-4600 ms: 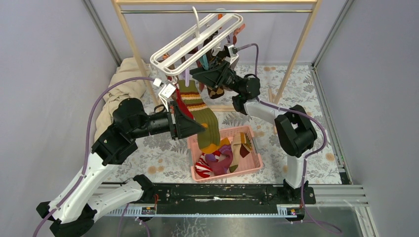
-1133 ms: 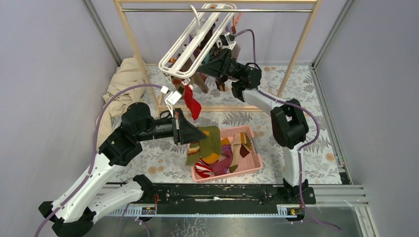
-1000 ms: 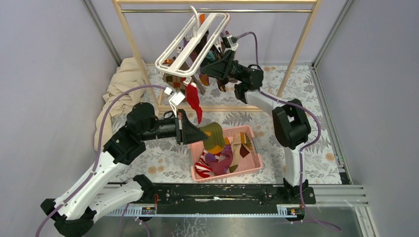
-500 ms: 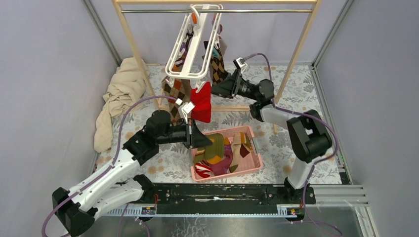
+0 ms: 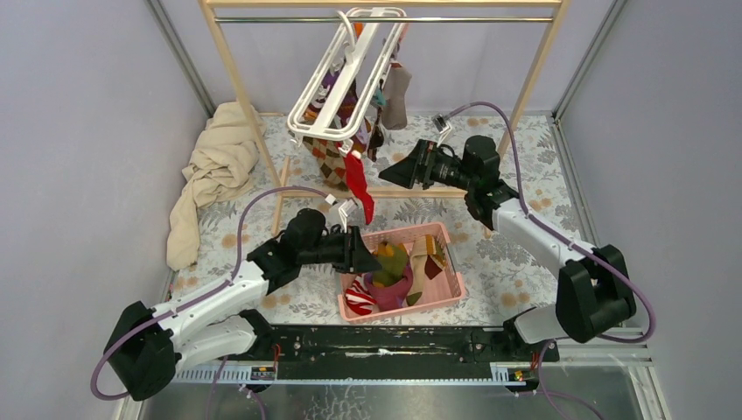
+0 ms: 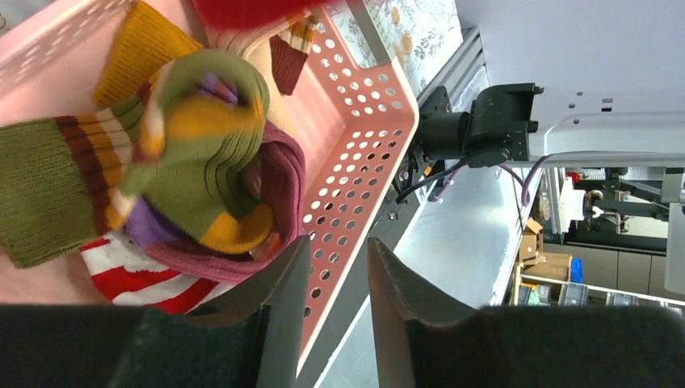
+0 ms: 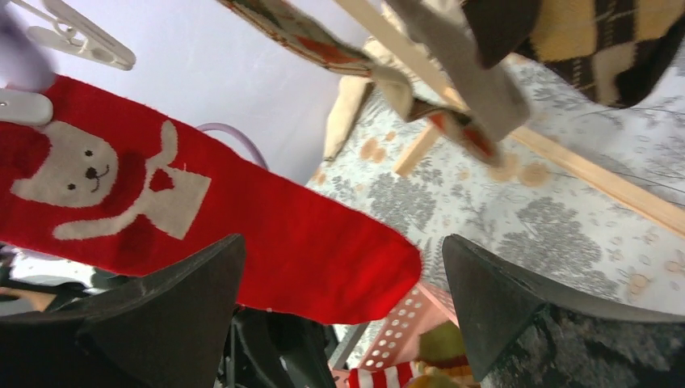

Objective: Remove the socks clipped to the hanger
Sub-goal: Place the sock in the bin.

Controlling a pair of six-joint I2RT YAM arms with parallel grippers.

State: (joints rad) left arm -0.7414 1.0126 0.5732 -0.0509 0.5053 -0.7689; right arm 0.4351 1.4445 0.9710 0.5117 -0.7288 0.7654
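The white hanger (image 5: 346,79) hangs tilted from the wooden rail. Several socks are clipped to it: a red sock (image 5: 357,179), a brown argyle sock (image 5: 328,162) and a beige one (image 5: 398,87). My left gripper (image 5: 363,252) is open and empty over the left edge of the pink basket (image 5: 446,284). In the left wrist view the left gripper (image 6: 339,242) has a narrow gap, with an olive-yellow striped sock (image 6: 194,137) lying loose in the basket (image 6: 355,137). My right gripper (image 5: 392,171) is wide open, just right of the red sock. In the right wrist view the right gripper (image 7: 343,242) faces that red sock, which bears a bear figure (image 7: 242,234).
The basket holds several socks, among them a red-white striped one (image 5: 359,297). The tall wooden rail frame (image 5: 236,79) stands behind, its base bar (image 7: 565,162) on the floral mat. A beige cloth (image 5: 210,171) lies at the left. A white clip (image 7: 81,40) dangles above the red sock.
My left gripper carried the olive striped sock down to the basket and let it go. My right gripper left the hanger and drew back to the right. The hanger swung back.
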